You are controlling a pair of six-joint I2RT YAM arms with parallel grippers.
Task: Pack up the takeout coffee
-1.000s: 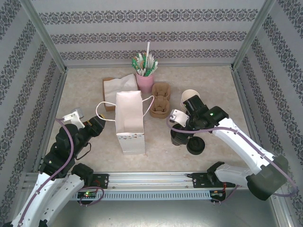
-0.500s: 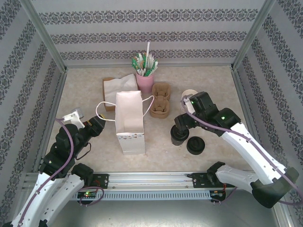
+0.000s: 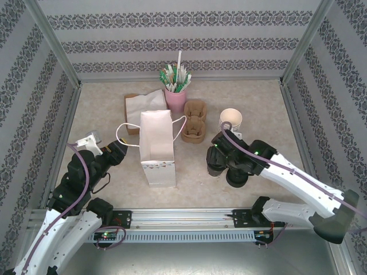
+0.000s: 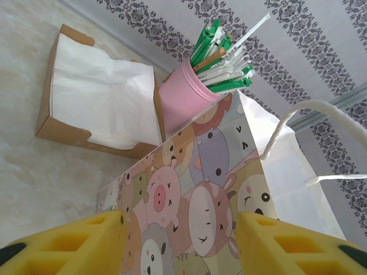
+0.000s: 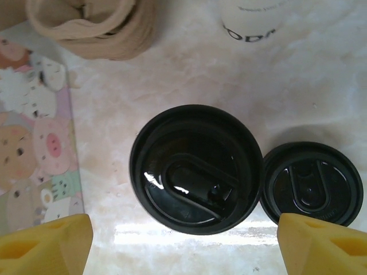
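Marbled tabletop (image 5: 344,69) carries the coffee (image 5: 195,169) between the spread, empty right jaws, a lid touching it just inside one jaw, so closing could snag it; left jaws gape empty facing the bag (image 4: 200,189).

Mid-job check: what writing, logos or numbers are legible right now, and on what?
"ODR", roughly, with its ends cut off: dark print on the cream-white paper cup.
Smaller line above it: too blurred to read.
Raised marks on the smaller round black plastic lid: too small to read.
Cartoon-animal paper bag: pictures, no words seen.
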